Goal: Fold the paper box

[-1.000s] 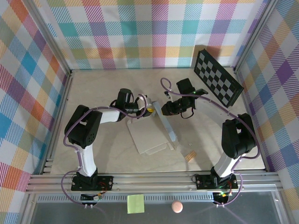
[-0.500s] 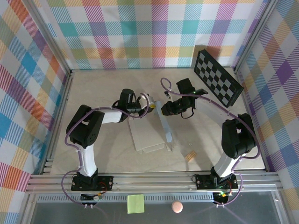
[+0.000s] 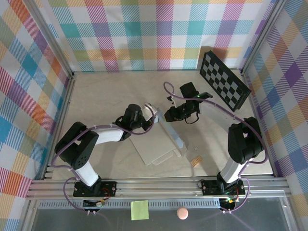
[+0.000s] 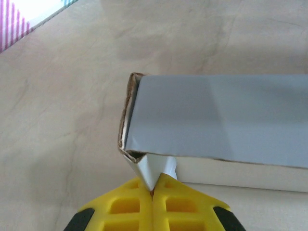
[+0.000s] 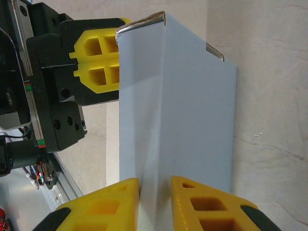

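Observation:
The paper box (image 3: 159,142) lies partly folded at mid-table, one long grey wall (image 3: 172,132) raised along its right side. My left gripper (image 3: 150,115) sits at the box's far right corner. In the left wrist view its yellow fingers (image 4: 132,202) are shut on a small white corner flap (image 4: 153,171) below the grey panel (image 4: 216,120). My right gripper (image 3: 166,117) meets the far end of the raised wall. Seen from the right wrist, the fingers (image 5: 202,204) are shut on the folded grey wall (image 5: 178,110), with the left gripper (image 5: 96,60) beyond it.
A black-and-white checkerboard panel (image 3: 224,79) leans at the back right. A small tan scrap (image 3: 195,161) lies right of the box. A yellow-green sticky note (image 3: 139,210) and a pink ball (image 3: 182,212) sit on the front ledge. Checked walls enclose the table.
My left gripper has shut on the corner flap and shifted slightly toward me. The box has turned a little, its near edge swinging right. The right gripper kept its hold.

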### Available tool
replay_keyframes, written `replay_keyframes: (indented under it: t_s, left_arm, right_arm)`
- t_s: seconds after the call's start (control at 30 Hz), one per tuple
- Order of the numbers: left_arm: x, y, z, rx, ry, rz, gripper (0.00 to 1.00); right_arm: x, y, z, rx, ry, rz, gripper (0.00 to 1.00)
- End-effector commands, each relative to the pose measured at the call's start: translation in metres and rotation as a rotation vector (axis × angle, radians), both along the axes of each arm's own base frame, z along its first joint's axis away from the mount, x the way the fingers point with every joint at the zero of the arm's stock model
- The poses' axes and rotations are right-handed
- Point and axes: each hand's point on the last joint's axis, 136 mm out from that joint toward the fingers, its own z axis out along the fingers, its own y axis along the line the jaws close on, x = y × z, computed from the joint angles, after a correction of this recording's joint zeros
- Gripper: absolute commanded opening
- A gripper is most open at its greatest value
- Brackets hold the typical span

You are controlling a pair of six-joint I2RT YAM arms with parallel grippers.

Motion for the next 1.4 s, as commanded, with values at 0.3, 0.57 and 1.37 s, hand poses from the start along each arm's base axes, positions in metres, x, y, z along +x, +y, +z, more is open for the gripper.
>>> replay_keyframes:
  t_s: [0.3, 0.57, 1.37]
  left_arm:
    - [0.0, -0.013, -0.011, -0.031, 0.006, 0.013, 0.24]
    - [0.01, -0.021, -0.018, -0.047, -0.006, 0.013, 0.21]
    - [-0.008, -0.001, 0.003, -0.057, 0.002, 0.275, 0.28]
  right_arm:
    - [-0.018, -0.001, -0.031, -0.072, 0.066, 0.043, 0.23]
    - [-0.015, 0.0, -0.03, -0.069, 0.063, 0.044, 0.22]
    - [-0.019, -0.007, -0.015, -0.136, 0.011, 0.018, 0.37]
